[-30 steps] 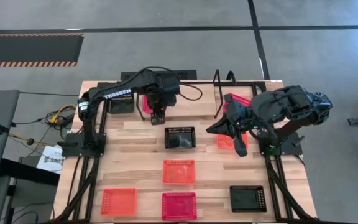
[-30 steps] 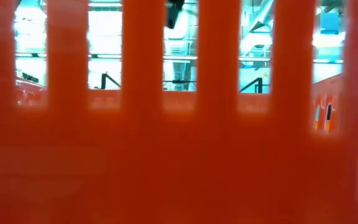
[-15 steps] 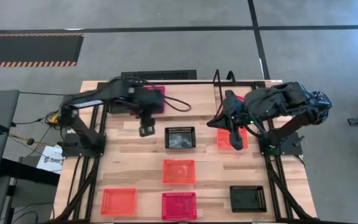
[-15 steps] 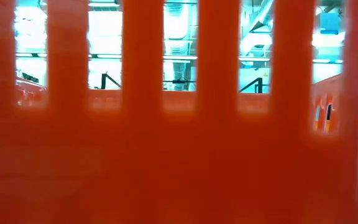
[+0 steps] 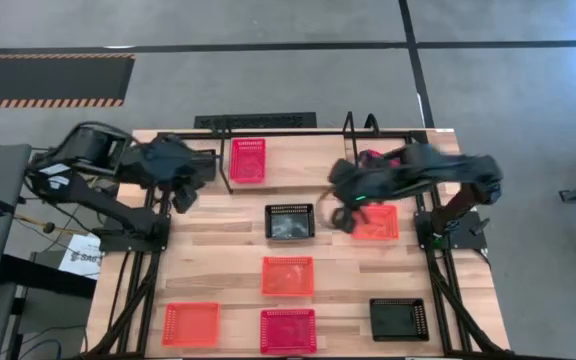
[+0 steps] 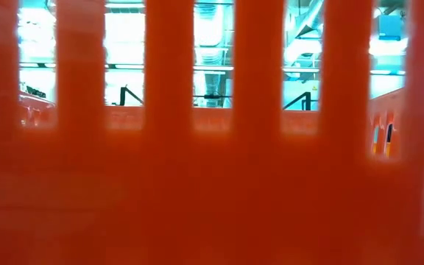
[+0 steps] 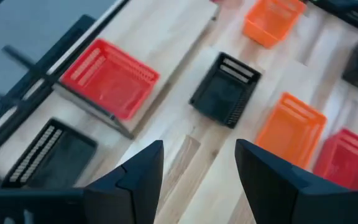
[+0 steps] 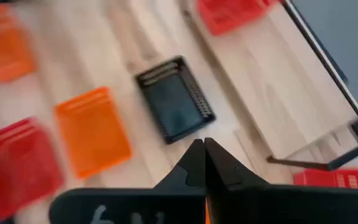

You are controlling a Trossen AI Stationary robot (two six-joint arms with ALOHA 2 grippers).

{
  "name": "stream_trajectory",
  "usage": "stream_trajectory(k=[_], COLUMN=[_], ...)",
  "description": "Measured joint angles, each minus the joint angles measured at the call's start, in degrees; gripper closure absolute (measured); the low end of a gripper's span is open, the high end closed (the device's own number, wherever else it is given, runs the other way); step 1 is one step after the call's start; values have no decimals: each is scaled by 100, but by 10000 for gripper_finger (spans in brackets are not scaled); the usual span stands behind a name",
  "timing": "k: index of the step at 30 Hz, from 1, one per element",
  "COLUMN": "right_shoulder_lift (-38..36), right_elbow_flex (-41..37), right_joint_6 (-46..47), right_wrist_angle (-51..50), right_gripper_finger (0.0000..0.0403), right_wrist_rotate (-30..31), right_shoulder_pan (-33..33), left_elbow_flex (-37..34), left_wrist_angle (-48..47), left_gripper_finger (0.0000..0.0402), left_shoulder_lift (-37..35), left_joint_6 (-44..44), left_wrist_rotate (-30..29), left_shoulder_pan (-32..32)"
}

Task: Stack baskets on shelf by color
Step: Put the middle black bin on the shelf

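Note:
The shelf (image 5: 298,165) stands along the table's far edge. On it lies a red basket (image 5: 248,160); in the left wrist view, a black basket (image 7: 48,155) lies on the table past the shelf's left end. On the table also lie a black basket (image 5: 290,221), orange baskets (image 5: 375,222) (image 5: 287,275) (image 5: 191,323), a red one (image 5: 287,330) and another black one (image 5: 399,319). My left gripper (image 5: 181,192) hangs open and empty over the table, left of the shelf's left end. My right gripper (image 5: 340,215) is shut and empty, between the middle black basket and the right orange one.
A pink-red basket (image 5: 373,157) shows partly under my right arm beside the shelf's right upright rods (image 5: 350,130). In the low view an orange basket wall (image 6: 212,184) stands right in front of the camera and hides the table.
My left gripper has drawn back from the red basket on the shelf toward the table's left edge and has risen and rolled, staying open. The red basket stays on the shelf. My right gripper has tipped downward and gone toward the middle black basket, staying shut.

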Motion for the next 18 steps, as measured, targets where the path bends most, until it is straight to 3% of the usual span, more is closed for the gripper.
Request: stream_trajectory(k=[5,10,18], right_shoulder_lift=[876,1621,2164], right_elbow_flex=[-6,-4,7], right_joint_6=[515,1116,2554], right_wrist_angle=[-383,-379,-366], right_gripper_finger=[379,342,299], right_wrist_rotate=[158,-136,-306], right_shoulder_pan=[-160,-228,-100], left_elbow_flex=[-615,-1240,-1794], left_wrist_angle=[129,469,466], left_gripper_finger=[215,215,215], left_shoulder_lift=[-397,-603,-608], left_joint_6=[-476,-496,-395], left_wrist_rotate=[-378,-498,-513], left_shoulder_pan=[-326,-462,-482])
